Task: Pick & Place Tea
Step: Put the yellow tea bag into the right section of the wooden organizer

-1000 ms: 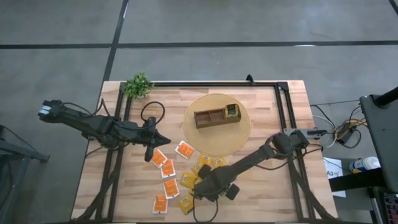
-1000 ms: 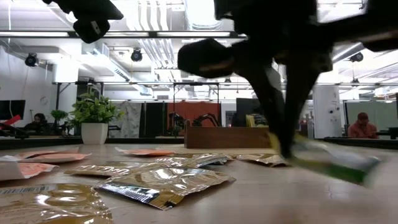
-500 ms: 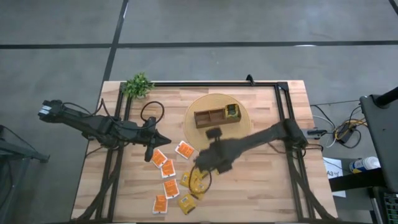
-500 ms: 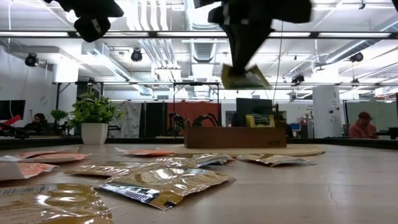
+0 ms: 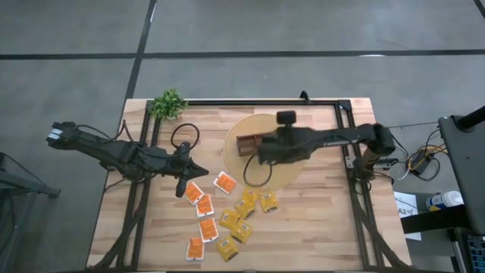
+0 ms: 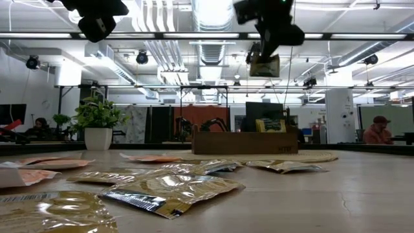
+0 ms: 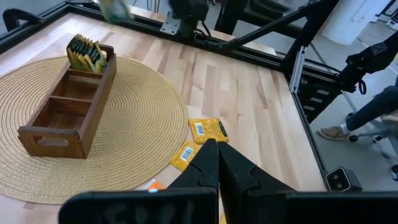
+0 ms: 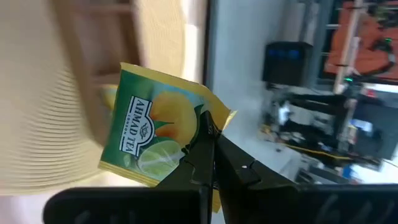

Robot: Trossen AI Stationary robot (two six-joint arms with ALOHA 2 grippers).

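Wooden table [image 5: 318, 227], round woven mat [image 5: 292, 171] at centre. Right gripper [image 8: 208, 140] pinched shut on a green lemon-lime tea sachet [image 8: 155, 134], raised over the wooden compartment box [image 5: 246, 144] on the mat. Loose orange and yellow sachets [image 5: 227, 220] lie at the box's 7 o'clock. Left gripper [image 7: 214, 149] closed, empty, hovering at the box's 9 o'clock.

A brown wooden compartment box [image 5: 248, 144] is seen on a round woven straw mat [image 5: 295, 168], partly covered by the right gripper [image 5: 261, 154]. Orange and yellow tea sachets [image 5: 226, 216] are scattered on the light wooden table [image 5: 318, 227], beside the left gripper [image 5: 182, 188].
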